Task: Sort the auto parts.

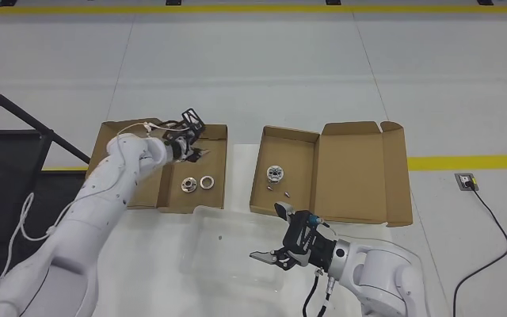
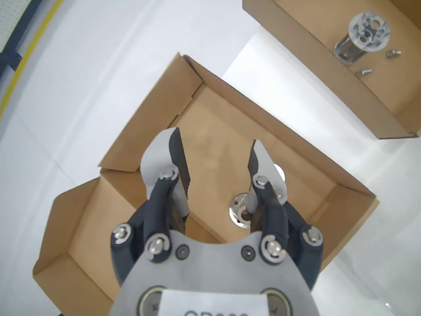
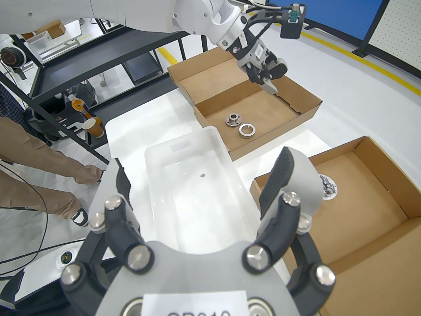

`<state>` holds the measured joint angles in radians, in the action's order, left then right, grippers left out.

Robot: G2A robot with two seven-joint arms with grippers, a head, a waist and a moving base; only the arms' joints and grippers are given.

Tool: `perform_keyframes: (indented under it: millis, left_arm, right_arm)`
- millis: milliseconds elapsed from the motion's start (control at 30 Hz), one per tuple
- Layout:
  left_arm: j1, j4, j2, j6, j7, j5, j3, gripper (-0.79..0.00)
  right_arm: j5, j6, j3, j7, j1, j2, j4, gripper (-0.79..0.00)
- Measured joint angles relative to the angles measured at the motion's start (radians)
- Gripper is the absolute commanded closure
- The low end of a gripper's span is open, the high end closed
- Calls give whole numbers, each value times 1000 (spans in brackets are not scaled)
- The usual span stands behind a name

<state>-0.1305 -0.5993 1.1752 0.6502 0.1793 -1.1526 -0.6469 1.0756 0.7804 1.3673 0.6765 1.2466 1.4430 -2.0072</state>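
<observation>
Left jaws hung wide and empty over the left box (image 1: 214,162), the hub (image 1: 189,185) and ring (image 1: 207,181) lying nearer its front edge. Right jaws gaped empty above the tub (image 1: 222,238).

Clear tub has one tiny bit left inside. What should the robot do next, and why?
Probably lower the right end effector toward the tiny part on the floor of the clear tub. It hangs above the tub, open and empty, so the part looks ready to be picked.

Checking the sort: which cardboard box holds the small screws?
The brown cardboard box with the grey spoked metal hub; the other box, under the left gripper, holds two round metal parts.
</observation>
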Motion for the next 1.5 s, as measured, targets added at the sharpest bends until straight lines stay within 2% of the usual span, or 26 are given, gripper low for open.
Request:
perform_keyframes:
  millis: [100, 200, 367, 433, 533, 633, 833, 900, 1500]
  left_arm:
    - [-66, -127, -48, -26, 3, 18, -82, -536]
    - [-161, -286, -101, -49, 16, 52, -190, -573]
    - [-374, -592, -182, -96, 72, 110, -398, -717]
    - [-464, -707, -204, -114, 83, 138, -477, -742]
    - [-578, -830, -226, -114, 65, 190, -575, -779]
    - [-674, -908, -241, -101, 18, 239, -658, -785]
    - [-844, -994, -255, -82, -120, 304, -778, -785]
    - [-880, -1011, -256, -91, -150, 298, -799, -784]
    - [-881, -1012, -256, -91, -150, 295, -799, -784]
  right_arm:
    - [0, 0, 0, 0, 0, 0, 0, -785]
    - [0, 0, 0, 0, 0, 0, 0, -785]
    - [0, 0, 0, 0, 0, 0, 0, -785]
    - [0, 0, 0, 0, 0, 0, 0, -785]
    - [0, 0, 0, 0, 0, 0, 0, -785]
    - [0, 0, 0, 0, 0, 0, 0, -785]
    - [0, 0, 0, 0, 0, 0, 0, -785]
    - [0, 0, 0, 0, 0, 0, 0, -785]
    - [0, 0, 0, 0, 0, 0, 0, -785]
